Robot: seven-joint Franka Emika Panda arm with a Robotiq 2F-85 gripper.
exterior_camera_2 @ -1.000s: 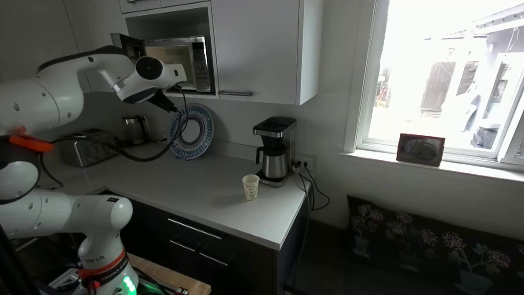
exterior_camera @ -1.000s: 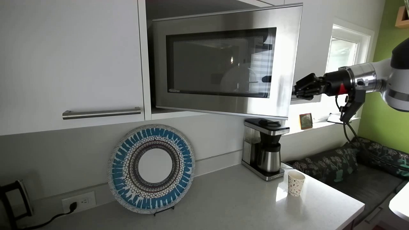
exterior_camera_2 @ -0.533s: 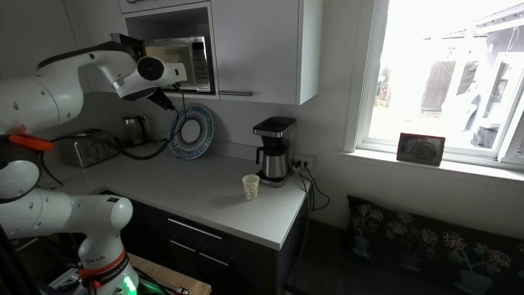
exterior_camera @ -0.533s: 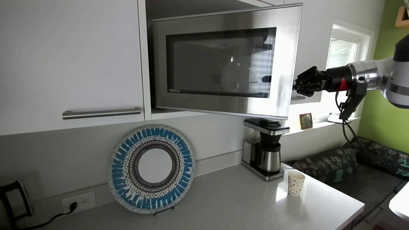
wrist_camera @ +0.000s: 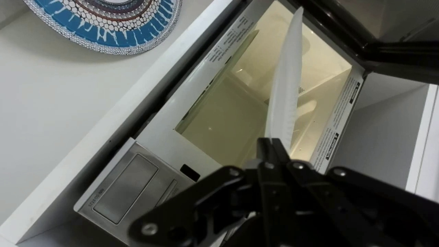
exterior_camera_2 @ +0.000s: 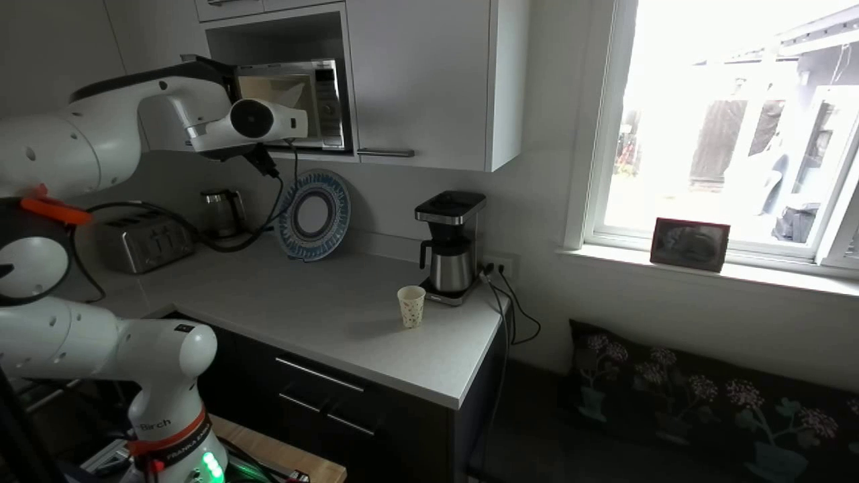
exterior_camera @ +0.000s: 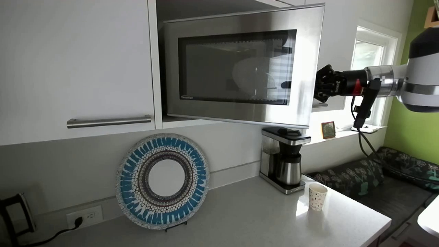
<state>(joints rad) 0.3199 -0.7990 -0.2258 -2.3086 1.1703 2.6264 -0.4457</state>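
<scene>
In the wrist view the tool [wrist_camera: 273,141] is pinched tight, its tips nearly together on the near edge of a white plate [wrist_camera: 285,79]. The plate stands edge-on before the open mouth of the microwave [wrist_camera: 161,133]; I can't tell how deep it reaches. More of the mouth shows to its left than its right, and its far tip overlaps the opening's rim.

In an exterior view the door [exterior_camera: 240,113] is swung out, its free edge hiding the tool's tips; whether they touch, I can't tell. The plate shows palely through the glass. Below, a blue-patterned platter [exterior_camera: 166,178] leans upright on the counter [exterior_camera: 260,219].

In an exterior view the arm [exterior_camera_2: 168,100] spans the space before the cupboards, above the toaster [exterior_camera_2: 151,245]. A paper cup [exterior_camera_2: 411,307] stands near the coffee maker [exterior_camera_2: 451,265], set in from the counter's front edge.
</scene>
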